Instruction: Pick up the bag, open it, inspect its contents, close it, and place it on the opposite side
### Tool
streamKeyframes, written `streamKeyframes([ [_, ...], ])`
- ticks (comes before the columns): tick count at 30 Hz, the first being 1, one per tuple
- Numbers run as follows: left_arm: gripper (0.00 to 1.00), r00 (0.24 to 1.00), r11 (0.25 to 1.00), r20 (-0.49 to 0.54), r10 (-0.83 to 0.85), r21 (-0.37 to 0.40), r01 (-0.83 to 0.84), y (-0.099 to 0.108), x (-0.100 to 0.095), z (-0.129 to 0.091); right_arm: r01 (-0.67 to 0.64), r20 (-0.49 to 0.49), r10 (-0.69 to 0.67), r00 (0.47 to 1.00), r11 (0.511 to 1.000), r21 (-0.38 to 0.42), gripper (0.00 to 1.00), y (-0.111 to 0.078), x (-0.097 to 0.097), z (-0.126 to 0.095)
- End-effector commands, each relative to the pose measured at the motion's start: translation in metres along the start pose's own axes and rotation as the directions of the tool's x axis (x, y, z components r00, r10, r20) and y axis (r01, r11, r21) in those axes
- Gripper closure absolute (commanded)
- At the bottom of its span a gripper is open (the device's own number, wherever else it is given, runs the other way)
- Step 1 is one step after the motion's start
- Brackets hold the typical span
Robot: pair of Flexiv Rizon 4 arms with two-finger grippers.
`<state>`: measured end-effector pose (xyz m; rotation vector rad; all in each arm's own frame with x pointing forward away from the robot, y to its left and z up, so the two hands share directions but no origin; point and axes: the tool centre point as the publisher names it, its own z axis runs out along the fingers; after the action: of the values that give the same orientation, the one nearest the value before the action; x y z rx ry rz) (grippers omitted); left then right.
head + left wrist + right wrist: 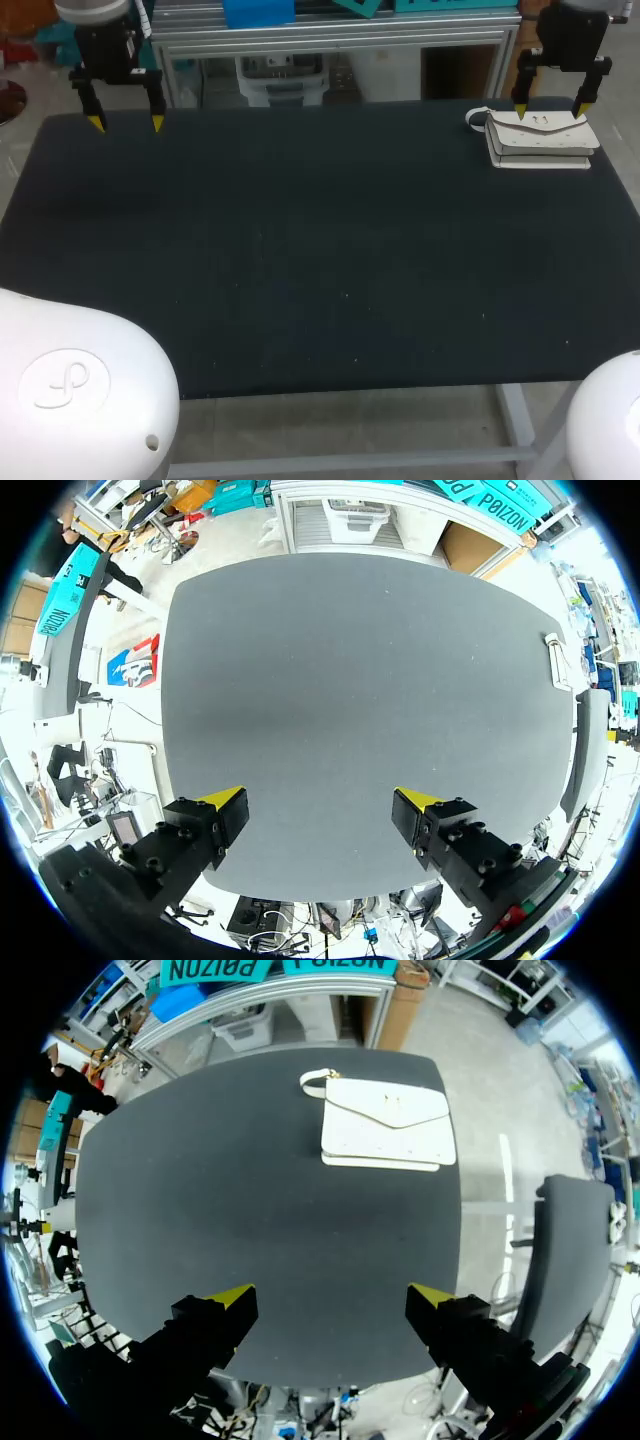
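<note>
Head view: the white bag (541,139) lies flat at the 2 o'clock corner of the dark table (300,250), flap closed, with a small strap loop at its 9 o'clock end. The right gripper (549,105) hangs over the bag's 12 o'clock edge, jaws spread wide and holding nothing. The left gripper (126,123) hangs at the table's 10 o'clock corner, jaws equally wide and empty. In the right wrist view the bag (385,1125) sits ahead of the right gripper (332,1305), toward its 1 o'clock, clear of both fingers.
</note>
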<state>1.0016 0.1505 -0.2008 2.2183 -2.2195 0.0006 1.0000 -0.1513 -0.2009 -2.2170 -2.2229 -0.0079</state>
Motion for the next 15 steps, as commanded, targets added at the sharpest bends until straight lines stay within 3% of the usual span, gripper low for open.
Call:
streamKeyframes([
  [1, 0.00, 1.000, 0.999, 0.000, 0.030, 0.023, -0.030, 0.001, 0.002, -0.002, -0.001, 0.003, 0.001, 1.000, 1.000, 0.002, 0.00, 0.000, 0.001, -0.001],
  [10, 0.00, 0.954, 0.954, -0.106, 0.280, 0.144, -0.264, 0.019, 0.012, 0.002, -0.004, -0.108, 0.010, 0.994, 0.999, 0.053, 0.00, 0.007, -0.026, 0.002],
  [15, 0.00, 0.883, 0.878, -0.118, 0.453, 0.231, -0.420, 0.032, 0.022, 0.008, -0.003, -0.184, 0.016, 0.983, 0.998, 0.070, 0.00, 0.012, -0.045, 0.006],
])
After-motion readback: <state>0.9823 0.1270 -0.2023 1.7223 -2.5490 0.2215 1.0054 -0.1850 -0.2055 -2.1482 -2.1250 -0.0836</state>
